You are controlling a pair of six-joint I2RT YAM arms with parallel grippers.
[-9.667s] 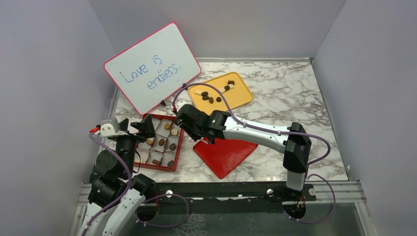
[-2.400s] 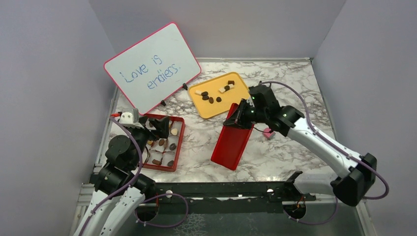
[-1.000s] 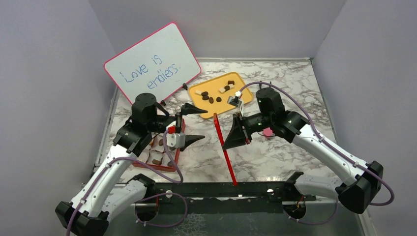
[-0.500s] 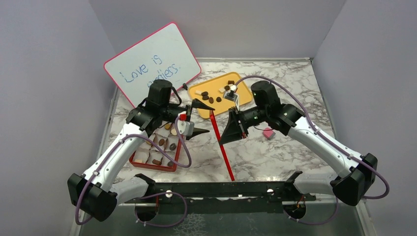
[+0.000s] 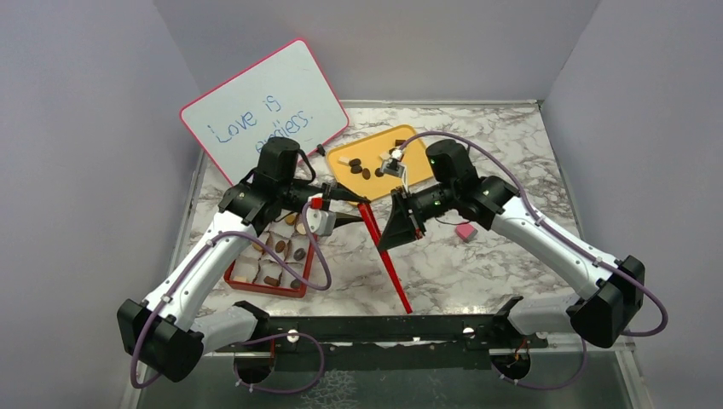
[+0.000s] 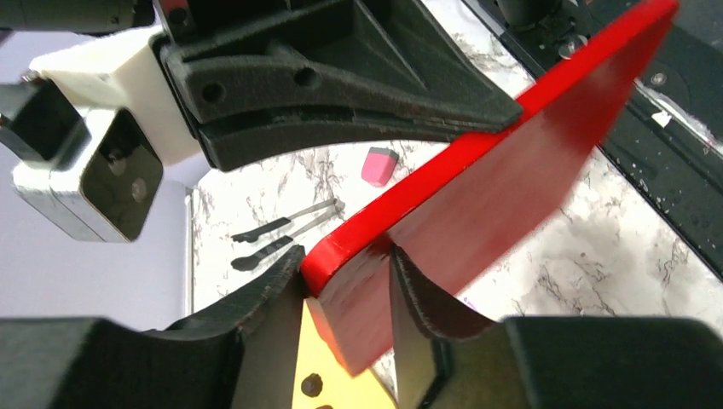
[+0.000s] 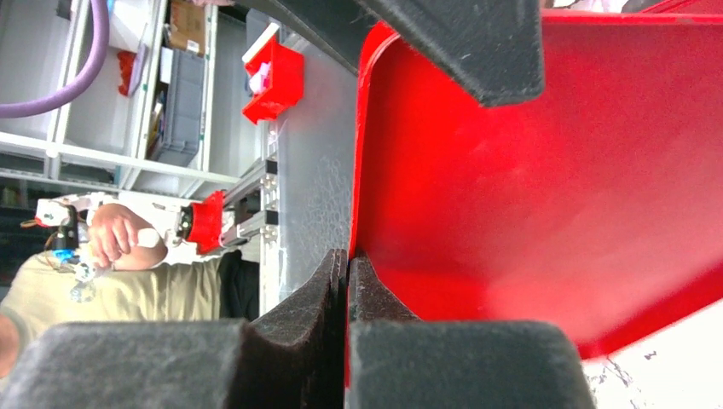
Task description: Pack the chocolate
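Upright red lid [image 6: 511,187] walls the left tool [image 6: 345,264] from the right-side table [image 5: 511,153].

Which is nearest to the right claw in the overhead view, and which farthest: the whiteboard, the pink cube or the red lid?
1. The red lid: held on edge in the right claw, mid-table.
2. The pink cube: on the table, to the claw's right.
3. The whiteboard: propped at the back left.

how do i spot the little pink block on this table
On the marble table, find the yellow tray near the back. Come toward the near edge, just right of the red lid held on edge: the pink block lies alone on bare marble. It alone is pink; the chocolates are brown or cream.
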